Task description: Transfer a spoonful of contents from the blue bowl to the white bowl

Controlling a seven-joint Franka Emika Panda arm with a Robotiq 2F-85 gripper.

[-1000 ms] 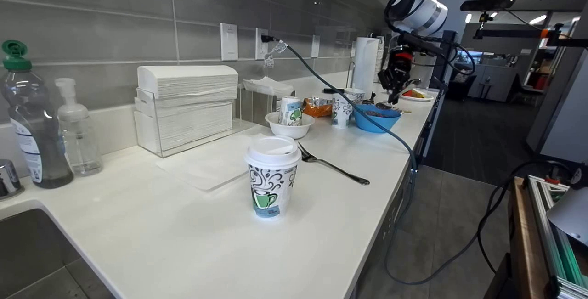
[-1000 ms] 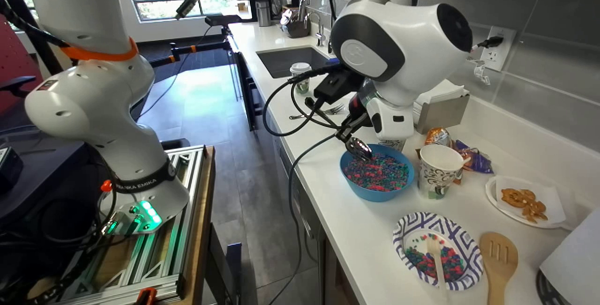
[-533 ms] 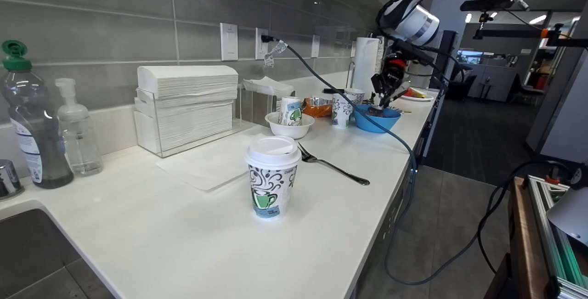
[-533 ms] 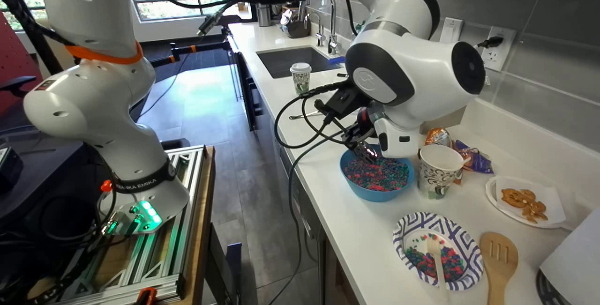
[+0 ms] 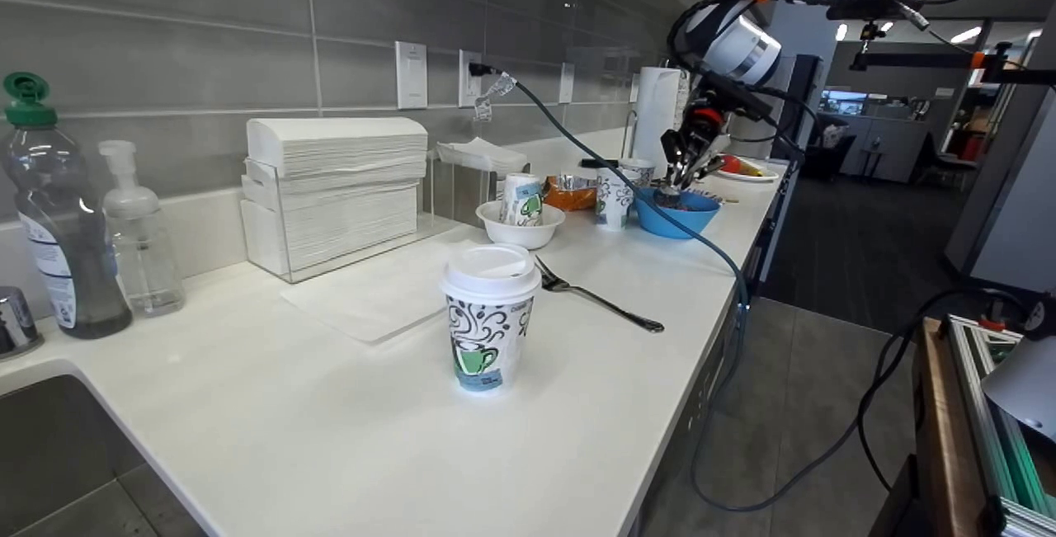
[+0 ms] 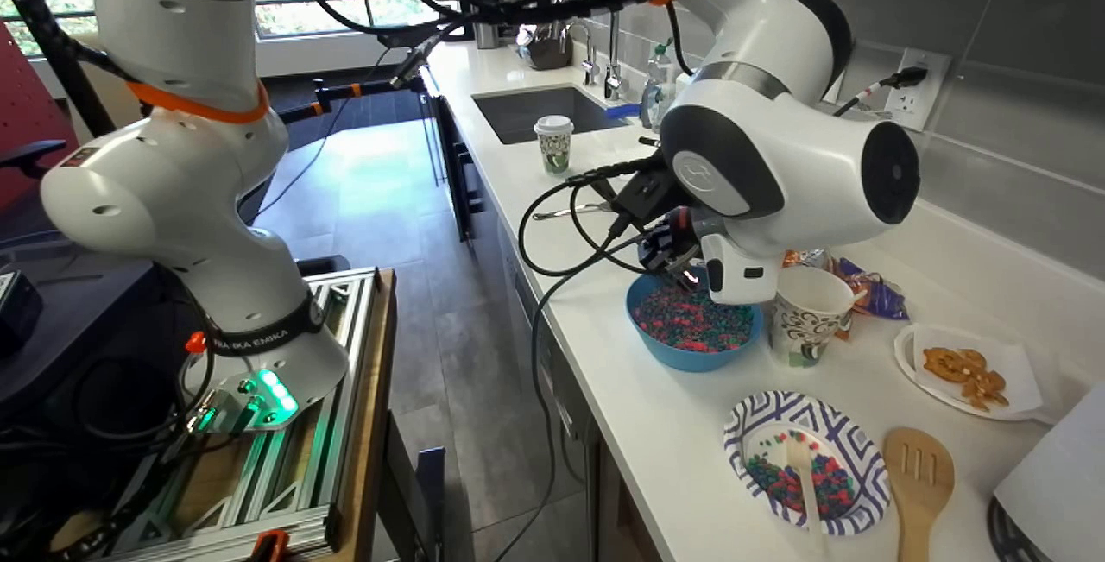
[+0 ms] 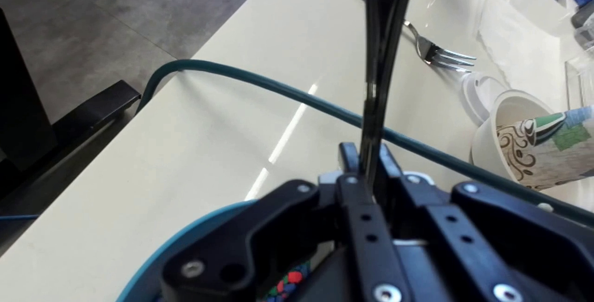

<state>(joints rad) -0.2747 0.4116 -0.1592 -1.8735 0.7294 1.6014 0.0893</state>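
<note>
The blue bowl (image 5: 672, 224) (image 6: 691, 361) sits on the counter in both exterior views, holding small red, green and blue pieces. Its rim also shows in the wrist view (image 7: 158, 260). My gripper (image 5: 676, 167) (image 6: 672, 253) is over the bowl's far side, shut on a metal spoon. The spoon's dark handle (image 7: 387, 37) rises from between the fingertips (image 7: 369, 167) in the wrist view. The spoon's head (image 6: 688, 280) is low at the pieces; its load cannot be told. The white bowl (image 5: 520, 234) (image 7: 487, 149) holds a tipped paper cup; the arm hides it in an exterior view.
A dark cable (image 7: 287, 89) crosses between the two bowls. A paper cup (image 6: 807, 320) stands beside the blue bowl. A patterned plate (image 6: 747, 424), a wooden spatula (image 6: 919, 467), a fork (image 5: 606, 302) and a lidded cup (image 5: 491, 322) are also on the counter.
My gripper has moved lower and across the blue bowl with the spoon, and has tilted. The spoon's head has gone from near the rim down toward the pieces. The bowls have not moved.
</note>
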